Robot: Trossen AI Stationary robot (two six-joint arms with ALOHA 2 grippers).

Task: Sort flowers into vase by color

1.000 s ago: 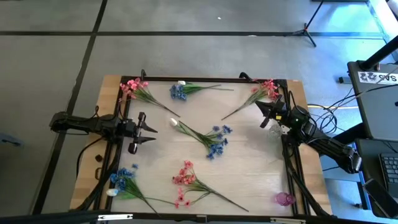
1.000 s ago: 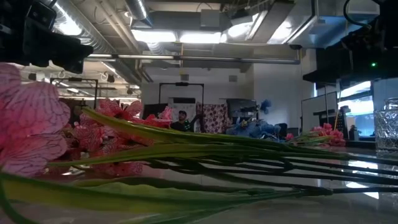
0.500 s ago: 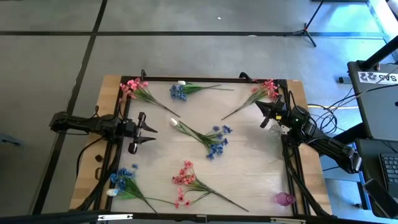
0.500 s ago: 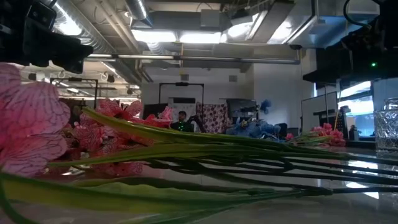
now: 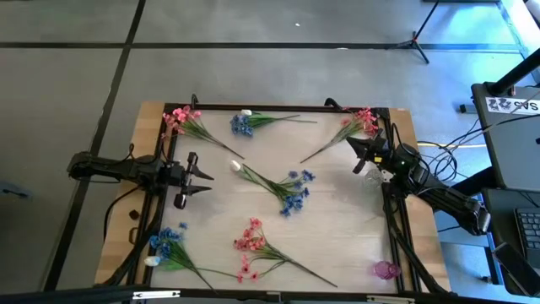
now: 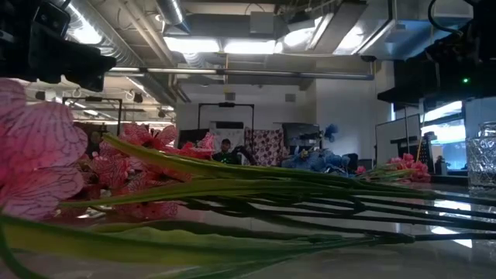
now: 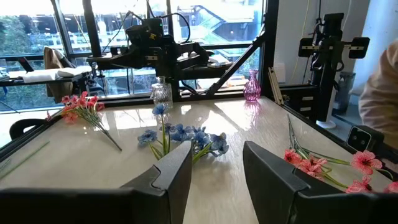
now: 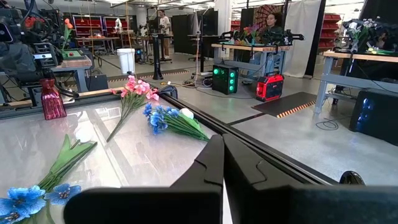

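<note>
Several flower sprigs lie flat on the table. In the high view there is a pink one (image 5: 182, 119) at the far left, a blue one with a white bud (image 5: 245, 123) at the far middle and a pink one (image 5: 358, 123) at the far right. A white bud with blue blooms (image 5: 283, 187) lies in the centre, a pink sprig (image 5: 255, 245) near the front and a blue one (image 5: 168, 244) at the near left. My left gripper (image 5: 205, 176) (image 7: 217, 167) hovers open at the left, pointing at the centre sprig. My right gripper (image 5: 357, 153) (image 8: 222, 163) is shut beside the far-right pink sprig, holding nothing.
A pink vase (image 5: 386, 270) stands at the near right corner and a clear glass vase (image 7: 160, 93) (image 6: 483, 155) by the right arm. A red vase (image 8: 52, 99) shows in the right wrist view. A black frame (image 5: 278, 108) borders the table. A person's sleeve (image 7: 379, 93) shows beyond the table.
</note>
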